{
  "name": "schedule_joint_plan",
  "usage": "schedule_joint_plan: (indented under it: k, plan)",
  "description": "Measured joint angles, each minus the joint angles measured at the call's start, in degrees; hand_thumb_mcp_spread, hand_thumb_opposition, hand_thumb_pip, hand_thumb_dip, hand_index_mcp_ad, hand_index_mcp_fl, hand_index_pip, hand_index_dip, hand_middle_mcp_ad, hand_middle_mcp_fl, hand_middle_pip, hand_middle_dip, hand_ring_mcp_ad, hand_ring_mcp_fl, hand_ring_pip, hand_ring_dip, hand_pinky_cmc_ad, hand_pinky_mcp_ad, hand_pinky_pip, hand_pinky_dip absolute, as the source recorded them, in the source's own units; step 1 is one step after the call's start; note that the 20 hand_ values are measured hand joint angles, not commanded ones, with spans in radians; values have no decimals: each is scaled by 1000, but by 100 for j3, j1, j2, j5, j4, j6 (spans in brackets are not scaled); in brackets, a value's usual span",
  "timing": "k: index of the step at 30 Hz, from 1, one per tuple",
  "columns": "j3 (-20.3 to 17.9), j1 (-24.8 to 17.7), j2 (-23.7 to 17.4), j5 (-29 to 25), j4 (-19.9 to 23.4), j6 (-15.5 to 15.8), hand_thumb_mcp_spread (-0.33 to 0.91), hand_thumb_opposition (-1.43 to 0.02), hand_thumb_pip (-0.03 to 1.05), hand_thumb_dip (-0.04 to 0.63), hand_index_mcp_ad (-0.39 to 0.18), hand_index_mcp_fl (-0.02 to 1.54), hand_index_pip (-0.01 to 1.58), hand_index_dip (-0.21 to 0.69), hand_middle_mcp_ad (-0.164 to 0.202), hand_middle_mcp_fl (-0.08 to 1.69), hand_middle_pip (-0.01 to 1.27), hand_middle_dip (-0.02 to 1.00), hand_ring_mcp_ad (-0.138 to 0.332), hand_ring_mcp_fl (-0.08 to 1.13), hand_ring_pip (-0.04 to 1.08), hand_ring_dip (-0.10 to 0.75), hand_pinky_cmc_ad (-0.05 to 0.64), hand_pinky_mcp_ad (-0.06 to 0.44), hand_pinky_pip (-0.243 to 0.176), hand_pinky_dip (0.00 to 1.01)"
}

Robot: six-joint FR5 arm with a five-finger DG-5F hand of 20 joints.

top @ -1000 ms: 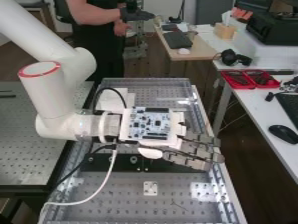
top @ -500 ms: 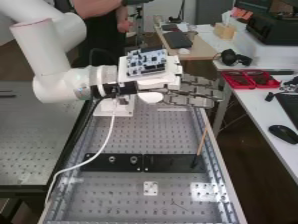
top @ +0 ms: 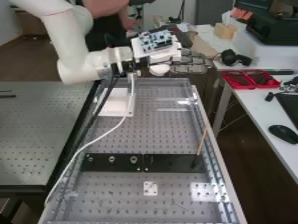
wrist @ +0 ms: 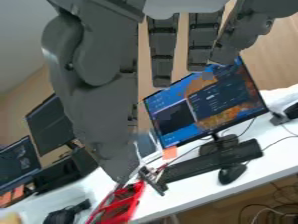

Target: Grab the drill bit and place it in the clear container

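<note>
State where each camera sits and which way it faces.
High view: fixed above the bench's near end, looking down along it at a slant; the arm and hand show.
Wrist view: on the arm's wrist, looking across the desk towards a monitor; the hand's fingers hang in.
Both share the mouse and red trays.

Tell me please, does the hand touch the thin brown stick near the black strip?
Apart. In the high view, the hand is toward the bench's far end, and much of the perforated surface shows between it and the stick.
</note>
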State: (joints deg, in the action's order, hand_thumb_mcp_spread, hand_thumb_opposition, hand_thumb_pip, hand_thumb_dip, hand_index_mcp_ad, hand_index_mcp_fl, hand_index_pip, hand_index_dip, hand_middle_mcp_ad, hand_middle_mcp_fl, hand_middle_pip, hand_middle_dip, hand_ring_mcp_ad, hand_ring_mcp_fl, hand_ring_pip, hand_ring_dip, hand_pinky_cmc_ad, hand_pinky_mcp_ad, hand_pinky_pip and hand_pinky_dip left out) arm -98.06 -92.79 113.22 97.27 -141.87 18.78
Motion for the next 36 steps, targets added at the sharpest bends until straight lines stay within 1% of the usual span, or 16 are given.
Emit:
schedule_joint_plan:
  k: [7,9,12,17,20,29,33,34,35,36]
  plan:
    - [260,-309,368,-2,-76,-219,632,-1051,476,239,-87,1042,764,251,82,300,136,175,182,122,103,52,325,136,-98,192]
    - [339,-371,520,-64,-108,-323,632,-1051,476,239,-87,1042,768,251,82,304,136,175,182,122,106,52,326,133,-98,192]
    - [404,-422,703,-219,-134,-383,632,-1051,476,239,-87,1042,768,251,82,304,136,175,182,122,106,52,330,133,-99,192]
    - [440,-443,935,-503,-172,-442,632,-1051,476,239,-87,1042,768,251,82,300,136,175,182,122,106,52,328,133,-99,188]
    - [444,-447,1010,-555,-184,-481,632,-1051,476,239,-87,1042,768,251,82,300,136,175,182,122,101,51,323,133,-99,188]
    - [469,-460,1295,-714,-201,-855,632,-1051,476,239,-87,1042,768,251,82,300,136,175,182,122,101,51,323,133,-99,188]
    - [476,-469,1307,-716,-217,-823,621,-1065,480,239,-87,1038,770,248,86,304,136,175,182,122,101,51,323,133,-98,188]
    - [481,-469,1307,-710,-233,-812,614,-1065,480,239,-87,1025,782,248,86,300,136,175,182,115,101,51,323,133,-98,188]
    - [503,-465,1306,-688,-318,-778,581,-1051,483,239,-91,970,833,250,82,284,134,175,183,113,101,51,321,133,-98,185]
    - [528,-457,1303,-657,-413,-756,559,-1019,510,239,-91,953,843,239,82,260,131,175,183,112,101,51,323,133,-101,183]
